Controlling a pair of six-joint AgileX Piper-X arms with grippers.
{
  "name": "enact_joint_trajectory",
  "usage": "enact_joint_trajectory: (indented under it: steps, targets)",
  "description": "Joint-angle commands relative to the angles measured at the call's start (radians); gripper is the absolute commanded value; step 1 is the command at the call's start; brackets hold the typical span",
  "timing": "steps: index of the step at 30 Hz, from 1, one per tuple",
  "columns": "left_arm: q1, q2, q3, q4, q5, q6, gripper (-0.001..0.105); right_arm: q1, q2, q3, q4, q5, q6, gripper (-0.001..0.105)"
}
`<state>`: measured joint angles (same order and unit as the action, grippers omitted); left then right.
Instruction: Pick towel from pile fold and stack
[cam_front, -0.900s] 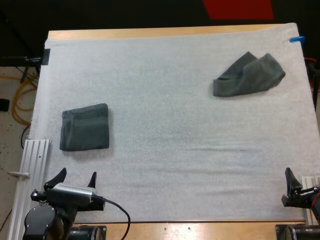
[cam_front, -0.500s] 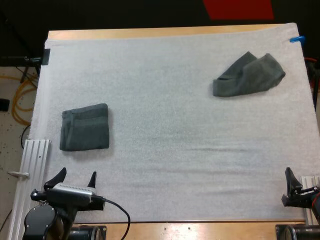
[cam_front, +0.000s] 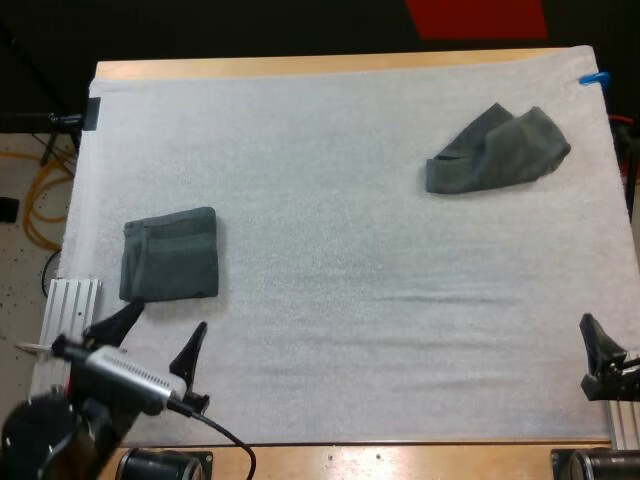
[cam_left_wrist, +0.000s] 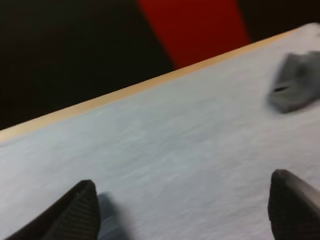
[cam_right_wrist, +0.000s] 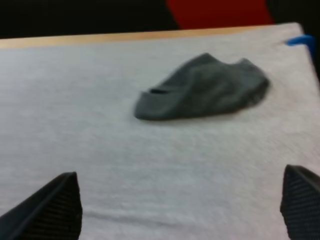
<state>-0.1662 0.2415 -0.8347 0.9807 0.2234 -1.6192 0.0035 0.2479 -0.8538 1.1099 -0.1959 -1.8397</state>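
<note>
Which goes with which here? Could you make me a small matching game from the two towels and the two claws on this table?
Things:
1. crumpled towel
2. folded towel
3. left gripper
4. right gripper

Places and states:
A. open, just on the near side of the folded towel
B. lying loose on the far right part of the mat
C. open, at the mat's near right edge
D. lying flat on the left part of the mat

Pairs: 1-B, 2-D, 3-A, 4-C
</note>
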Motion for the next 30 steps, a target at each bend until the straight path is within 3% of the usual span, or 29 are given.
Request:
enact_joint_trajectory:
  steps: [1,6,14,23,30]
  targets:
    - [-0.019,0.033,-0.03,-0.015,0.039,0.001,0.067,0.001,0.029,-0.04,0.017,-0.051,0.003,0.078]
    - [-0.087,0.177,-0.142,-0.015,0.146,0.001,0.067,0.001,0.139,-0.179,0.105,-0.145,0.003,0.078]
    - [-0.107,0.264,-0.17,-0.015,0.155,0.001,0.067,0.001,0.278,-0.219,0.12,-0.144,0.003,0.078]
    - [-0.107,0.316,-0.17,0.01,0.181,0.001,0.067,0.043,0.712,-0.23,-0.173,0.012,0.074,0.078]
    - [-0.107,0.378,-0.17,0.07,0.199,0.031,0.067,0.073,1.152,-0.316,-0.401,0.061,0.218,0.078]
